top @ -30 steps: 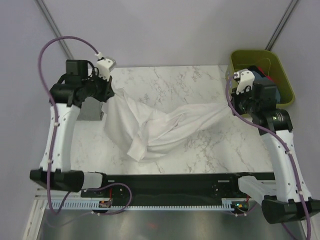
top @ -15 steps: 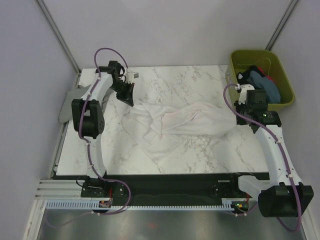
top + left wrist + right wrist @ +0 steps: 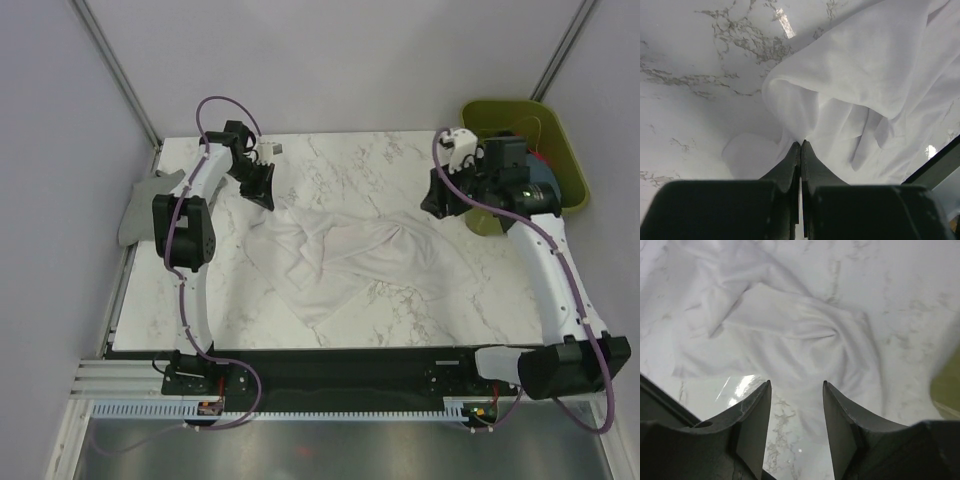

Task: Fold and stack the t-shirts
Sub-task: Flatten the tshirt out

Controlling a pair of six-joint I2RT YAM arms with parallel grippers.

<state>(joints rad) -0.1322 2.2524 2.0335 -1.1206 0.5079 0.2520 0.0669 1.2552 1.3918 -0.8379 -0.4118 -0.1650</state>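
We have the white shirt (image 3: 340, 255) crumpled, one end pinched.
We see left gripper (image 3: 800, 145) clamped tight on its left edge; right gripper (image 3: 796, 384) jaws parted, holding nothing, above its right end.

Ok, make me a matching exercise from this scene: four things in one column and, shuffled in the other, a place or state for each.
Column one:
1. left gripper
2. right gripper
3. white t-shirt
4. olive-green bin

Column two:
A. by the far right corner of the table
B. jaws open, nothing between them
C. rumpled across the middle of the table
D. jaws shut on a fold of white cloth

Pairs: 1-D, 2-B, 3-C, 4-A.
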